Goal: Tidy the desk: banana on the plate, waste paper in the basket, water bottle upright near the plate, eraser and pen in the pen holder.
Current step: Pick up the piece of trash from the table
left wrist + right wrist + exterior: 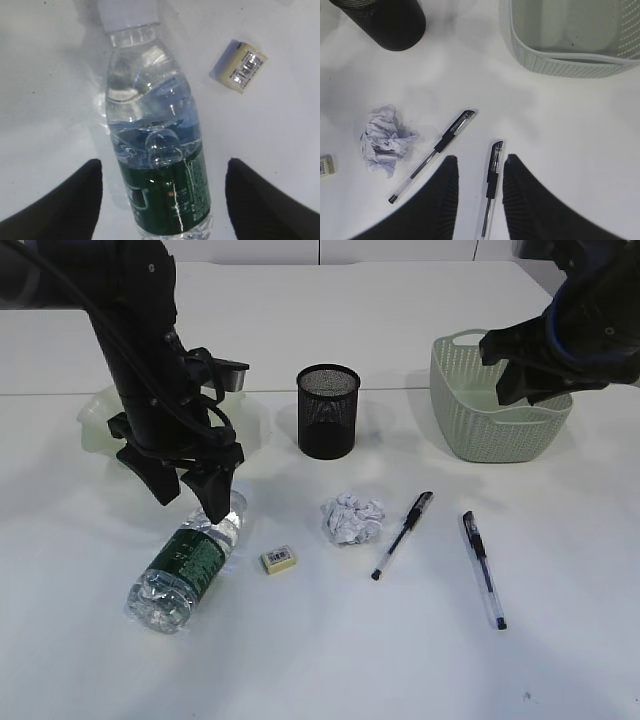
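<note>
A clear water bottle (pixel 185 565) with a green label lies on its side at the front left. My left gripper (pixel 190 495) is open just above its middle; in the left wrist view the bottle (pixel 155 130) lies between the two fingers (pixel 162 167). A yellow eraser (pixel 277 559) (pixel 239 66) lies beside it. Crumpled paper (pixel 352 518) (pixel 382 137) and two pens (pixel 403 535) (pixel 483 568) lie in the middle. My right gripper (pixel 525 365) (pixel 479 161) is open and empty, high over the green basket (pixel 497 415). The banana is hidden.
A black mesh pen holder (pixel 328 411) (pixel 390 22) stands at the back centre. A pale green plate (pixel 100 420) sits at the back left, mostly behind my left arm. The basket (pixel 560 62) looks empty in the right wrist view.
</note>
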You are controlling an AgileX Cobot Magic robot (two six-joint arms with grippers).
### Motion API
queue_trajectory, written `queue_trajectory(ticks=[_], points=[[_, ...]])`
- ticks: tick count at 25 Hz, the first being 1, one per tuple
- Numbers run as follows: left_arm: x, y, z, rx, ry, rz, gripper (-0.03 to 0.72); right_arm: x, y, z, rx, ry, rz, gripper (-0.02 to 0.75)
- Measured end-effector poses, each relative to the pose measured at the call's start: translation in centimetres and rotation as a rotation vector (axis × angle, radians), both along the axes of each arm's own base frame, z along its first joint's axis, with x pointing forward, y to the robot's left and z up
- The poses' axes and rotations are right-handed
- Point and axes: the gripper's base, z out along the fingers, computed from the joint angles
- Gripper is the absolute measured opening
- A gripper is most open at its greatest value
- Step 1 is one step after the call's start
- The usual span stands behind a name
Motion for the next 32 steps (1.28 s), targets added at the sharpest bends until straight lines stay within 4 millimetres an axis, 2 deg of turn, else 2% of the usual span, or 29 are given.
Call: queue_trajectory(ticks=[16,24,32], points=[[0.0,0.0,0.0,0.000,0.000,0.000,0.543,0.0,0.4,0.0,0.058,0.007,-0.014,0.231],[0.0,0.0,0.0,0.000,0.000,0.000,0.543,0.2,0.9,0.2,0.083,-0.033,0.046,0.230],[0.0,0.0,0.0,0.000,0.000,0.000,0.543,1.3,2.7,-2.8,0.137,0.048,0.122,0.232]])
